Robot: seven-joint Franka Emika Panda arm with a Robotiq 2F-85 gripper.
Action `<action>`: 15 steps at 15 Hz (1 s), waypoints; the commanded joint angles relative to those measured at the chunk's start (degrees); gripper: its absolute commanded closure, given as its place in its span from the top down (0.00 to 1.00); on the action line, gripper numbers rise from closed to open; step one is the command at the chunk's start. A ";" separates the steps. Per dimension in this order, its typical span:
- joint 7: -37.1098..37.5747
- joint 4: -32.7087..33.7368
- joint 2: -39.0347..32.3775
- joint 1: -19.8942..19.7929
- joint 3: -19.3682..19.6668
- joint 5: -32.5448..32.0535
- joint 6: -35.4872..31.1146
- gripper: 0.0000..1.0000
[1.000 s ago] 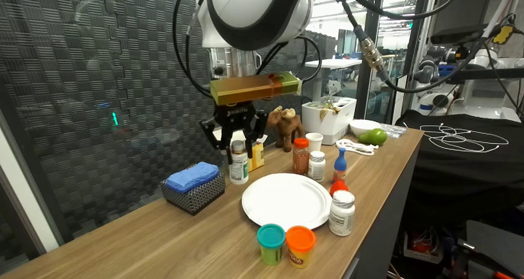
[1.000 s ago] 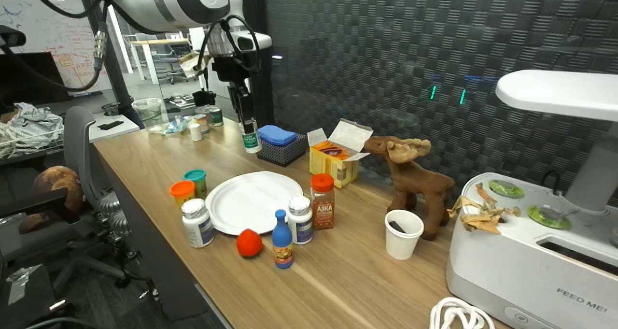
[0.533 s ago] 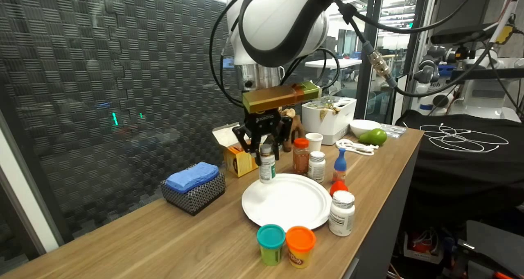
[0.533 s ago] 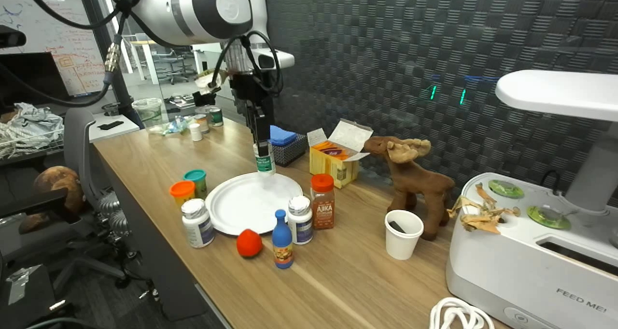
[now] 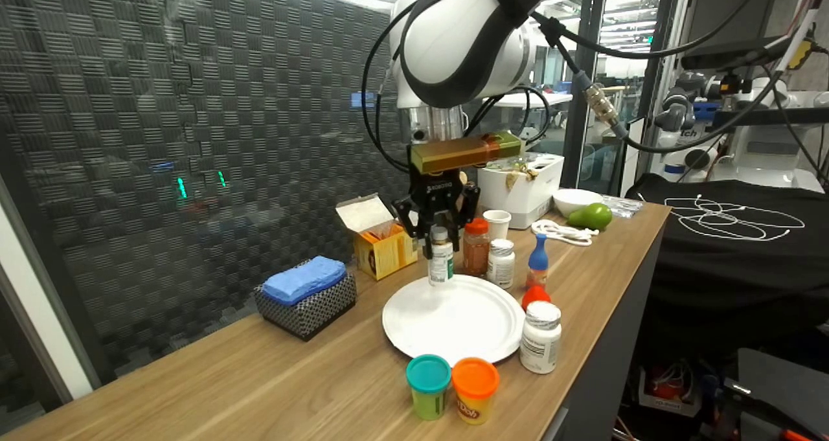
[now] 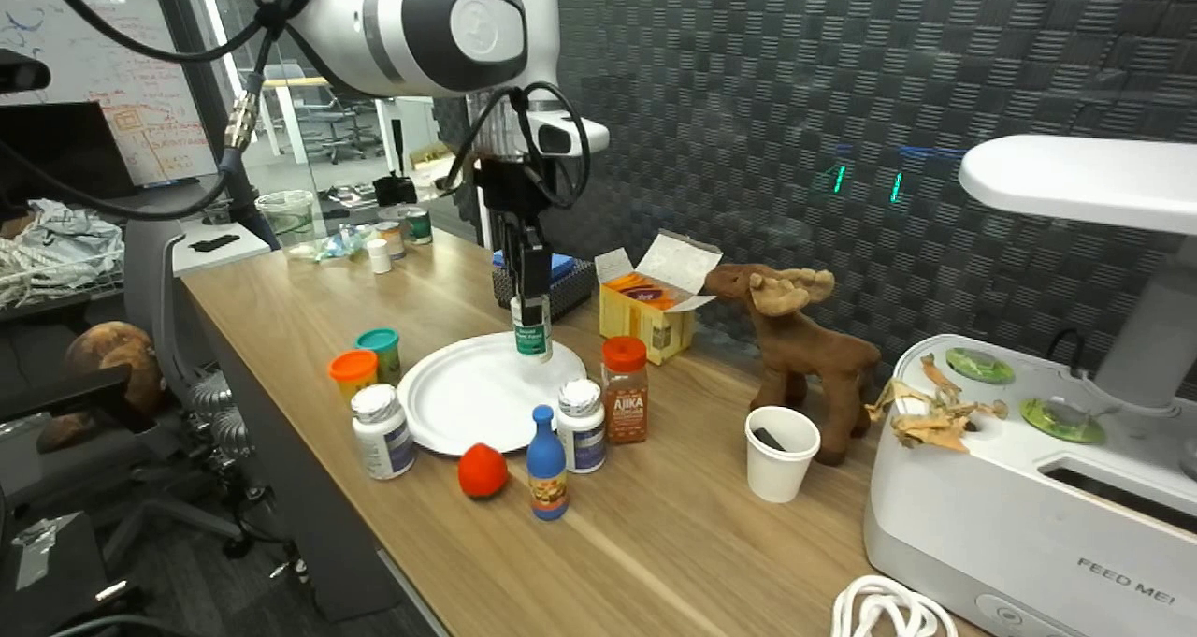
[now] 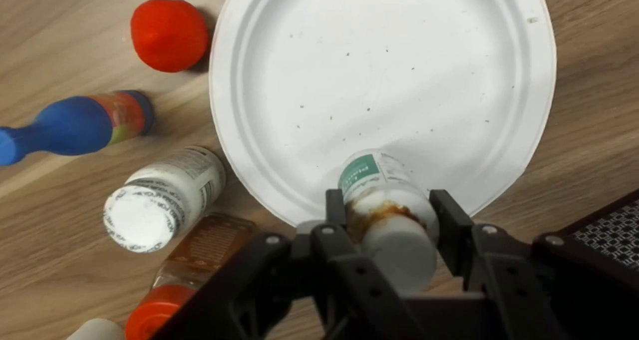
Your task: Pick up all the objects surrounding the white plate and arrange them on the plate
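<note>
The gripper (image 5: 442, 249) has a white bottle (image 7: 392, 220) pinched near the neck, upright, over the white plate (image 6: 458, 403) close to its rim; can't tell if the base touches. My worry: let go here and it could tip, because the base might catch the sloped rim. That brown gunk (image 7: 390, 211) around the neck could also make it slip. Arm (image 6: 477, 29) reaches in above the plate, gripper pointing pretty much straight down.

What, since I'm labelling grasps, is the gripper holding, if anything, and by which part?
A white bottle with green on its label. The gripper has it by the sides of its upper part, around the shoulder just below the cap.
</note>
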State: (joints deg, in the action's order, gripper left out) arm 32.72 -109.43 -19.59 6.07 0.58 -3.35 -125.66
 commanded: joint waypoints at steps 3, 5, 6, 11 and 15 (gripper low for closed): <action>-6.84 2.22 -3.43 -0.92 -0.77 6.41 -0.26 0.21; -6.55 3.05 -4.60 -0.65 -0.20 6.30 -0.39 0.21; -6.25 3.68 -5.16 -0.57 0.00 6.10 -0.30 0.21; -5.79 5.45 -5.42 0.52 0.30 4.52 0.00 0.21; -6.77 5.53 -4.07 1.95 -0.20 2.91 1.53 0.71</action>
State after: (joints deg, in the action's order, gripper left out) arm 27.12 -104.57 -25.19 6.71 0.47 0.85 -125.91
